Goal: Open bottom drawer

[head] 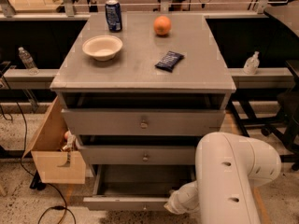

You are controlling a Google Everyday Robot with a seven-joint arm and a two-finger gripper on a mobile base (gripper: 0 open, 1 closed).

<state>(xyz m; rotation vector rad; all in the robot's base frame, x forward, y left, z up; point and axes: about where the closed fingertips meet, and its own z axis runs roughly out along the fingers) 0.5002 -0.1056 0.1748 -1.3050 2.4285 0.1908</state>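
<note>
The grey cabinet [140, 73] has three drawers. The bottom drawer [126, 202] is pulled out towards me, its slim grey front panel low in the view and its dark inside [140, 178] showing. Its knob is visible. My white arm [233, 181] fills the lower right. My gripper [174, 203] is at the right end of the bottom drawer's front panel, mostly hidden by the wrist. The two taller drawers above, each with a small round knob [144, 123], stand slightly out.
On the cabinet top are a white bowl [102, 47], a blue can [113, 16], an orange [162, 25] and a dark snack packet [169, 60]. A tan cardboard box [53, 148] stands at the cabinet's left side. Cables lie on the floor at left.
</note>
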